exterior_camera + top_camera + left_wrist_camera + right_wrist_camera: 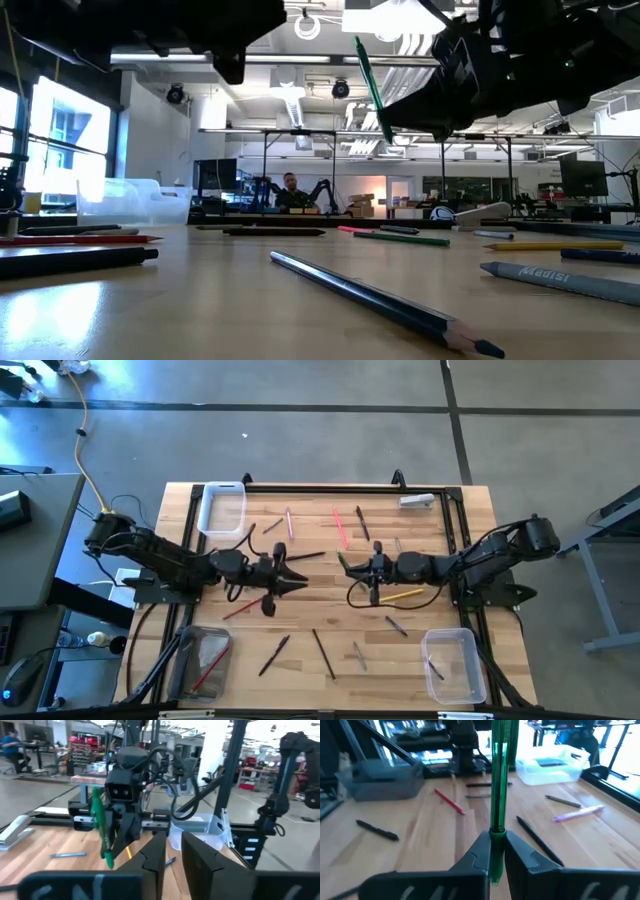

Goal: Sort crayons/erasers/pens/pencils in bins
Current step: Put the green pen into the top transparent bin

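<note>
My right gripper (347, 566) hovers over the table's middle, shut on a green pen (498, 775). The low view shows that pen (371, 85) high above the tabletop. My left gripper (298, 581) faces it from the left, open and holding nothing, its fingers (200, 862) apart in its wrist view. Other sticks lie flat on the wood: pink (289, 522), red (340, 528), yellow (402, 596), black (322, 653). A white-rimmed clear bin (222, 508) stands at the far left. A grey-tinted bin (203, 660) stands near left, a clear bin (453, 663) near right. My right gripper pinches the green pen between its two fingers (475, 852) close to one end (496, 836), with a short stub past the fingers. The fingers lie across the pen. It is lifted clear of the table, its long free part (365, 60) sticking up at a slant.
A long dark pencil (380, 305) and a grey crayon (560, 278) lie close to the low camera. A grey block (417, 501) sits near the far right edge. A black frame (330, 488) runs along the far edge. The grey bin holds a red stick (205, 672).
</note>
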Controlling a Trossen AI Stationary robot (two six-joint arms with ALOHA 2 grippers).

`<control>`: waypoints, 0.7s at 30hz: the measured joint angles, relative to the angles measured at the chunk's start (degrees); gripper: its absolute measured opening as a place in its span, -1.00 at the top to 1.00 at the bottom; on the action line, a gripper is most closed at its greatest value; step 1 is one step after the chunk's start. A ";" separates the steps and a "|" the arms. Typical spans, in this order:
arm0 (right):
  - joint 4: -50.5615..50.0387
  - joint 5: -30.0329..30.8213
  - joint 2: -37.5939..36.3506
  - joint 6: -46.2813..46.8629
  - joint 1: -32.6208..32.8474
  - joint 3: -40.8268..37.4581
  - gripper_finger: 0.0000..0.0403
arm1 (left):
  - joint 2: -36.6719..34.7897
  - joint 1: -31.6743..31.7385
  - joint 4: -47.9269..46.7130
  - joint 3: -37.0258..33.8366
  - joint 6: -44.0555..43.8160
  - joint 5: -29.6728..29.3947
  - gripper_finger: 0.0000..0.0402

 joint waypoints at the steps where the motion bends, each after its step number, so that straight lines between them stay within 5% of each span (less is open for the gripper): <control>1: 0.72 -0.39 0.00 0.30 0.01 0.00 0.95 | 0.66 -0.16 -0.03 0.55 -0.10 -0.40 0.68; 12: 3.78 -0.97 0.00 1.26 2.06 0.02 0.94 | 12.91 -0.23 -0.03 10.33 -2.45 -0.61 0.35; 21: 6.97 -0.91 0.00 -0.76 3.71 0.04 0.94 | 14.55 -0.14 0.05 12.84 -1.97 -0.35 0.19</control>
